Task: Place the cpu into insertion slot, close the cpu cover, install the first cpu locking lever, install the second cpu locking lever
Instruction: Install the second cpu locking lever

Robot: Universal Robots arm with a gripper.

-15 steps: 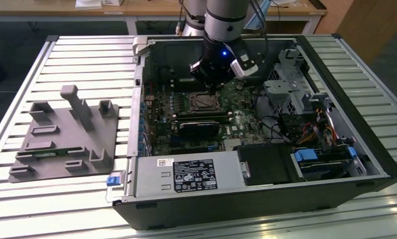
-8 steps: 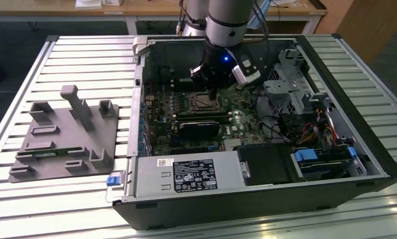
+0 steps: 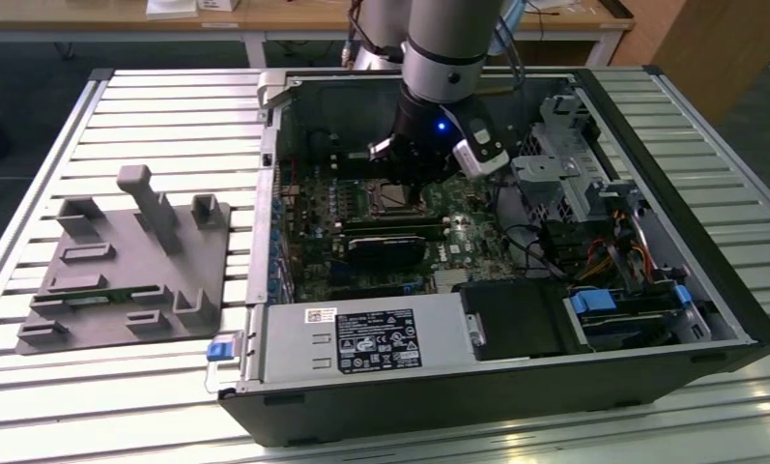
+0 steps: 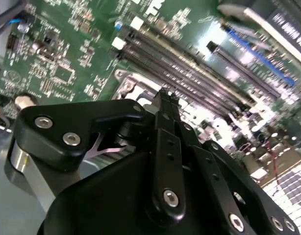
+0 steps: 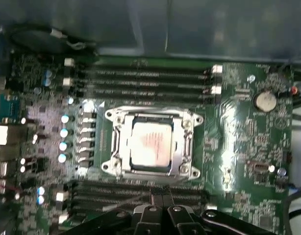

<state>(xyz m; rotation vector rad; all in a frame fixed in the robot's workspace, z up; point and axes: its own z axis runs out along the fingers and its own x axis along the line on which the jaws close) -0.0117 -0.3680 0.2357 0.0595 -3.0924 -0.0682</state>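
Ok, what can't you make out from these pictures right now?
1. First wrist view: blur and glare around the cpu cover leave it unclear whether it is locked down.
2. Second wrist view: the hand blocks most of the cpu cover.
3. Exterior view: the arm overhangs the cpu, and the parts around it are too small to tell apart.
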